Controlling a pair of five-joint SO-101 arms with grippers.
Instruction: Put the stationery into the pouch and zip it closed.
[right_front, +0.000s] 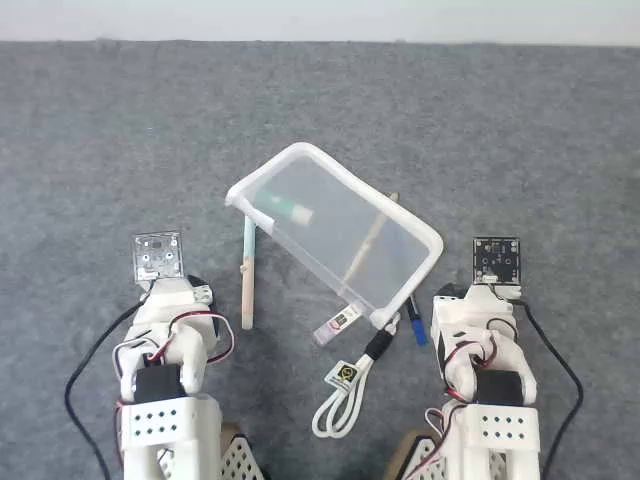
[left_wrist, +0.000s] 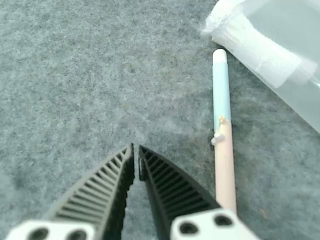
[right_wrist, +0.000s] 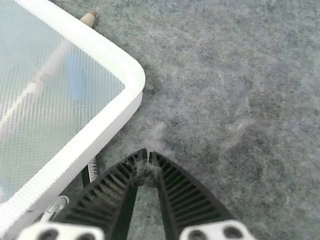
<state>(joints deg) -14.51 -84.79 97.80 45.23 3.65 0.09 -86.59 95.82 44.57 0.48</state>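
A translucent pouch (right_front: 340, 235) with white trim lies tilted mid-table; a teal-and-white stick (right_front: 285, 208) shows through it. A teal-and-peach pen (right_front: 248, 270) lies on the mat beside its left edge. A pencil (right_front: 372, 240) shows through the mesh, its tip poking past the far rim (right_wrist: 89, 19). A blue pen (right_front: 415, 325) lies at the pouch's near right corner. My left gripper (left_wrist: 135, 148) is shut and empty, on the mat a little beside the pen (left_wrist: 223, 135). My right gripper (right_wrist: 147, 153) is shut and empty, just off the pouch's corner (right_wrist: 131, 80).
A looped white cable (right_front: 345, 395) with a black plug and a small white tagged item (right_front: 337, 322) lie between the arms, near the pouch's front edge. Grey felt mat (right_front: 120, 140) stretches open to the far left and far right.
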